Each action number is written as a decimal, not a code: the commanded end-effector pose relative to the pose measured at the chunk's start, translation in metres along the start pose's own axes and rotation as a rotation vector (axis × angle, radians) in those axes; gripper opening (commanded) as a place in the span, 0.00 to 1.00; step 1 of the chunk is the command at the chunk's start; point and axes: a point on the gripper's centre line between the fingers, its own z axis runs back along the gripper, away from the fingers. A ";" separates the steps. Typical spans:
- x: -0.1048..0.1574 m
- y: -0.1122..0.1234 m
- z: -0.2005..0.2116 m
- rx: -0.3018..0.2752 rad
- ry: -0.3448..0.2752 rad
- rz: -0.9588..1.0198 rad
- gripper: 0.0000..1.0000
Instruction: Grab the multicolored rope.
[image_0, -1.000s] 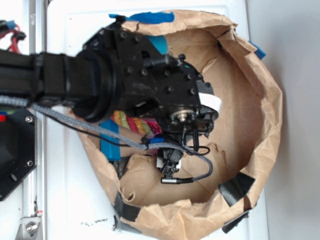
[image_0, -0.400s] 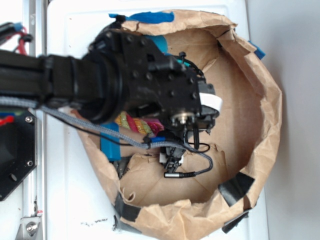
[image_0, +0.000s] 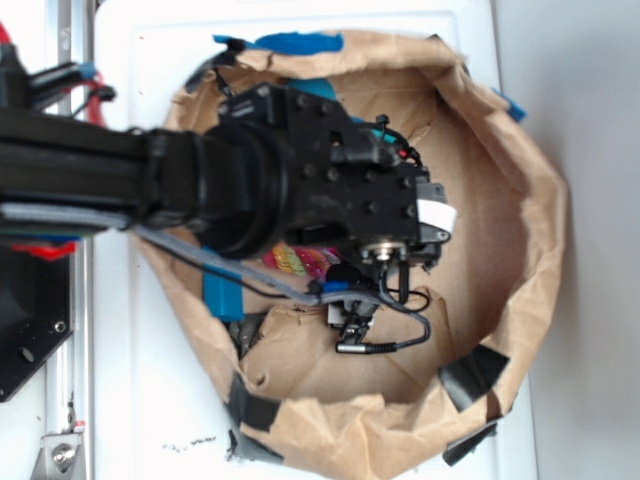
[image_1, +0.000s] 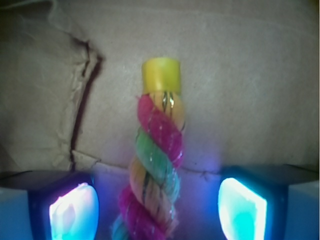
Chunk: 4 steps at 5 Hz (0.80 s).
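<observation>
The multicolored rope (image_1: 156, 165) is a thick twisted cord of pink-red, green and yellow strands with a yellow end cap, lying on the brown paper floor. In the wrist view it runs straight up the middle between my two glowing pads (image_1: 74, 210), with a clear gap on each side. My gripper (image_1: 157, 210) is open around it, not touching. In the exterior view only a short stretch of the rope (image_0: 298, 262) shows under the black arm, and the gripper (image_0: 352, 325) points down into the bag.
A crumpled brown paper bag wall (image_0: 535, 200) rings the work area. A blue rectangular block (image_0: 222, 292) lies at the left inside edge. Black tape patches (image_0: 470, 375) sit on the lower right of the bag. A torn seam (image_1: 82, 95) runs through the paper floor.
The arm has shifted slightly right and down over the rope, covering more of it. The bag's left wall has moved a little.
</observation>
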 end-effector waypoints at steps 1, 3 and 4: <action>0.011 0.001 0.000 -0.003 -0.026 0.004 0.00; 0.014 0.002 -0.003 0.008 -0.033 0.002 0.00; 0.014 0.002 -0.001 0.006 -0.045 -0.003 0.00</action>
